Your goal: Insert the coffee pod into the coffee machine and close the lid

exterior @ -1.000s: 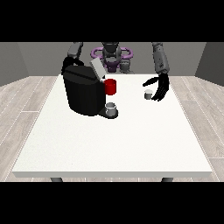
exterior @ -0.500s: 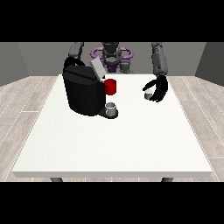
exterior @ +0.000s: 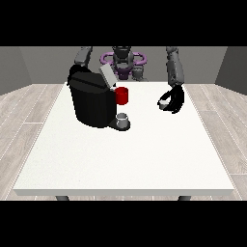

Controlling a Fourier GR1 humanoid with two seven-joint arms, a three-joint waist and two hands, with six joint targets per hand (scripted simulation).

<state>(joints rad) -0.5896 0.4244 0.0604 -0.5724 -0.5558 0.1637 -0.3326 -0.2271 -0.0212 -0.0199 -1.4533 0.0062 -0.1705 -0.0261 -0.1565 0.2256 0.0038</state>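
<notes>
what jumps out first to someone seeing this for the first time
The big black coffee machine at the table's left rear draws the eye first, its lid tilted open, a red part on its front and a small grey cup at its base. Next is the hand at the view's right, curled round a small pale coffee pod above the white table.

The coffee machine [exterior: 91, 100] partly hides the hand at the view's left. The hand at the view's right [exterior: 174, 100] partly covers a small pale pod [exterior: 164, 102] within its fingers.
</notes>
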